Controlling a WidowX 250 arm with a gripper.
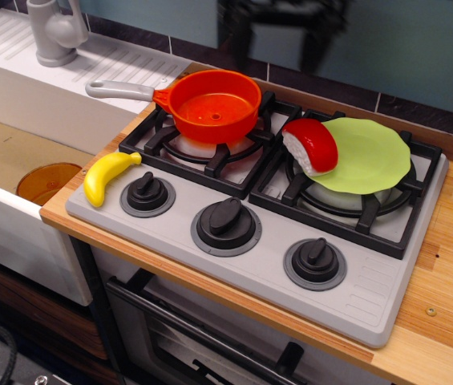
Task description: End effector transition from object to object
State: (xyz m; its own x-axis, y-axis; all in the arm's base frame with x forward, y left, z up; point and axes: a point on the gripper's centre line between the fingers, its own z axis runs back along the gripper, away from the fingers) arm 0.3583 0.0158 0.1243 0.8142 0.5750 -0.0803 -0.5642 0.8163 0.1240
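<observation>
My black gripper [278, 32] is a motion-blurred shape at the top edge, high above the stove. Its two fingers [238, 36] stand wide apart and hold nothing. A red-and-white toy food piece [310, 146] lies on the left edge of a green plate [370, 156] over the right back burner, well below the gripper and apart from it. An orange pan [214, 104] with a grey handle sits on the left back burner, below and left of the gripper.
A yellow banana [110, 176] lies on the stove's front left corner. Three black knobs [226, 224] line the grey stove front. A white sink [18, 160] with a grey tap [54, 32] is at the left. Wooden counter [442, 281] is at the right.
</observation>
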